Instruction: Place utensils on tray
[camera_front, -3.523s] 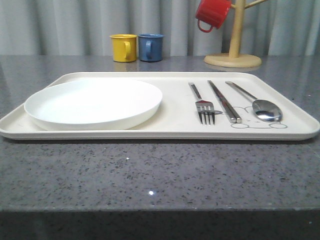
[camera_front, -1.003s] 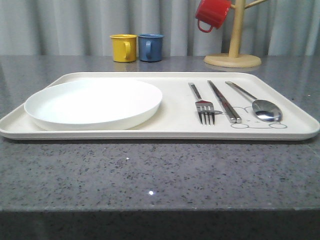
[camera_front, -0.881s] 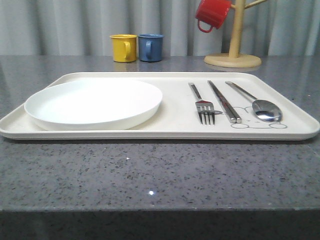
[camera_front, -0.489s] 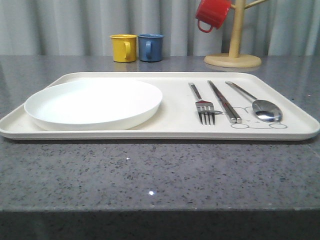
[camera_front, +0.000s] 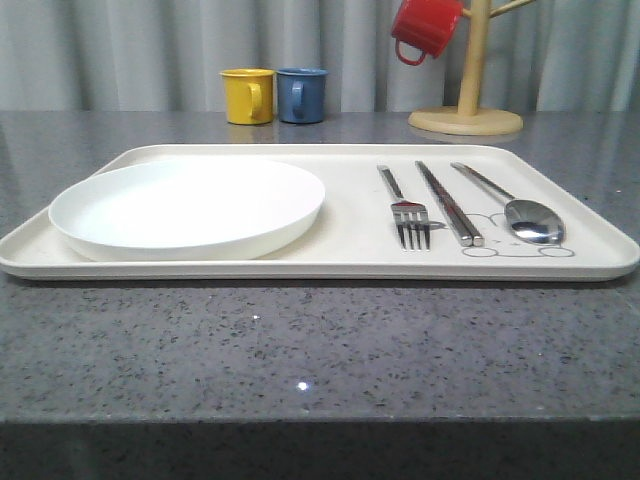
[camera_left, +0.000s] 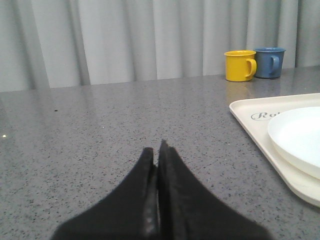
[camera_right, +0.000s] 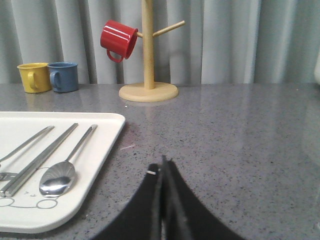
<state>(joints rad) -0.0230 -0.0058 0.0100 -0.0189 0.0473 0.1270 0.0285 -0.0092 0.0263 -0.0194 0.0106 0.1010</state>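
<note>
At the far left, the left tool (camera_left: 156, 150) sits low in the left wrist view with its dark fingers pressed together, closed on nothing, above bare grey worktop (camera_front: 320, 350) just beside the tray's left edge. In the front view the cream tray (camera_front: 350, 262) spans the middle of the frame. A round white plate (camera_front: 187, 206) rests on its left half. On its right half the utensils lie side by side, handles pointing away from the camera: the fork (camera_front: 405, 208), then the chopsticks (camera_front: 448, 203), then the spoon (camera_front: 520, 210), whose bowl lies over a faint grey drawing. In the upper middle of the frame a yellow mug (camera_front: 247, 95) and a blue mug (camera_front: 301, 94) stand touching. At upper right a red mug (camera_front: 425, 28) hangs on a wooden mug tree (camera_front: 468, 85). The right tool (camera_right: 163, 167) is likewise closed and empty, over the worktop beside the tray's right edge.
</note>
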